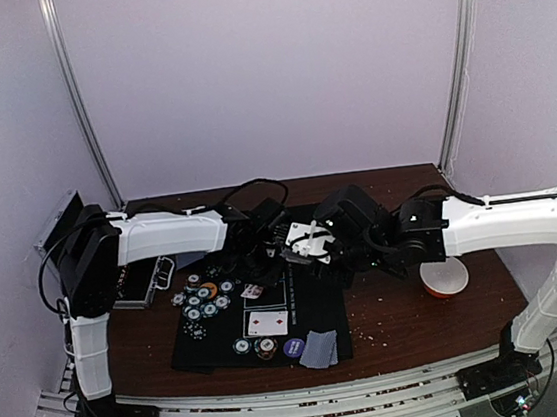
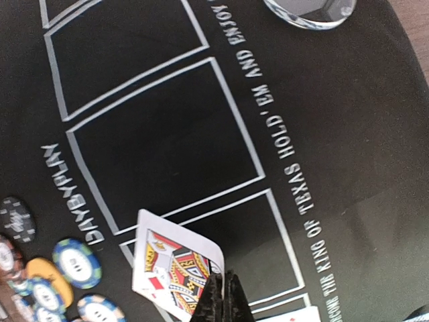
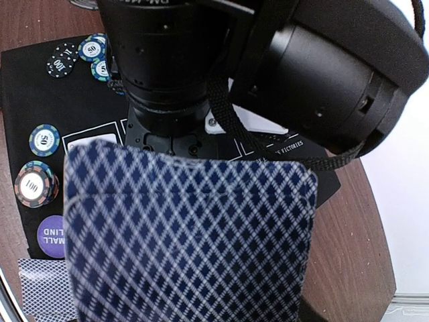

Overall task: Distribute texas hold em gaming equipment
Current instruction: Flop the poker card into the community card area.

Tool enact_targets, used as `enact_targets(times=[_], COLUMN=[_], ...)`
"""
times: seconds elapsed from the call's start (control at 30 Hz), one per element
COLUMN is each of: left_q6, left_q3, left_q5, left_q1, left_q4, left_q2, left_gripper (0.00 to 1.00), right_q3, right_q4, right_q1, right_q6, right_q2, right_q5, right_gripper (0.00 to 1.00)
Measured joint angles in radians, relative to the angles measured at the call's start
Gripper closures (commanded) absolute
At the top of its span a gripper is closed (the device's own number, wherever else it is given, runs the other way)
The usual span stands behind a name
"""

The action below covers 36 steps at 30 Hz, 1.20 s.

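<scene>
Holding the deck (image 3: pixel 194 235) in the right gripper (image 1: pixel 312 240), jaws part-way apart around it, above the far side of the mat (image 1: pixel 224 348). Keeping the left gripper (image 2: pixel 224 295) fully closed at the edge of a face card (image 2: pixel 171 265) by the printed boxes, not clearly pinching it. Judging the deal as barely begun: with one ace (image 1: pixel 267 321) face up in a box, face-down cards (image 1: pixel 318 349) beside the purple disc (image 1: pixel 294 348), and the chips (image 1: pixel 203 298) bunched at the mat's left, awaiting sharing out.
</scene>
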Motion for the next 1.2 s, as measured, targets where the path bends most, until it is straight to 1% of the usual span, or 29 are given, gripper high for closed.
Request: enact_targets(times=[0.03,0.13,0.17,0.2,0.23,0.3,0.33,0.43,0.63,0.73,0.87,1.0,1.1,1.2], left_q6=[-0.007,-0.022,-0.028,-0.031,-0.033,-0.04,-0.043,-0.047,-0.04,-0.027,-0.009,0.007,0.018,0.019], left_q3=[-0.001,-0.008,-0.011,-0.014,-0.015,-0.016,-0.016,-0.016,-0.022,-0.061,-0.141,-0.216,-0.26,-0.28], left_q5=[0.014,0.046,0.06,0.072,0.082,0.112,0.123,0.159,0.217,0.233,0.235,0.22,0.209,0.207], left_q1=[0.0,0.002,0.004,0.006,0.008,0.014,0.016,0.024,0.047,0.084,0.177,0.241,0.235,0.222], left_q4=[0.011,0.037,0.043,0.049,0.054,0.069,0.076,0.096,0.119,0.13,0.144,0.159,0.161,0.174], left_q2=[0.006,0.02,0.023,0.026,0.027,0.028,0.028,0.028,0.018,-0.021,-0.084,-0.101,-0.1,-0.1], left_gripper=[1.0,0.94,0.9,0.79,0.71,0.6,0.56,0.54,0.56,0.63,0.74,0.88,0.91,0.92], right_q3=[0.0,0.0,0.0,0.0,0.0,0.0,0.0,-0.002,-0.004,-0.004,-0.006,-0.006,-0.006,-0.006], right_q4=[0.0,0.0,-0.001,-0.002,-0.002,-0.003,-0.005,-0.006,-0.008,-0.008,-0.008,-0.008,-0.008,-0.009], right_q1=[0.0,0.0,0.0,0.0,0.0,0.0,0.0,0.0,0.0,0.0,0.0,0.0,0.0,0.0], right_q6=[0.0,0.0,0.0,0.0,0.0,0.0,0.0,0.0,0.0,0.0,0.0,0.0,0.0,0.0], right_q2=[-0.002,-0.003,-0.003,-0.003,-0.003,-0.003,-0.003,-0.003,-0.003,-0.003,-0.003,-0.003,-0.003,-0.003], right_q5=[0.0,0.0,0.0,0.0,0.001,0.002,0.003,0.004,0.004,0.006,0.006,0.006,0.006,0.007], right_gripper=[0.55,0.55,0.55,0.55,0.55,0.55,0.55,0.55,0.55,0.55,0.55,0.55,0.55,0.55])
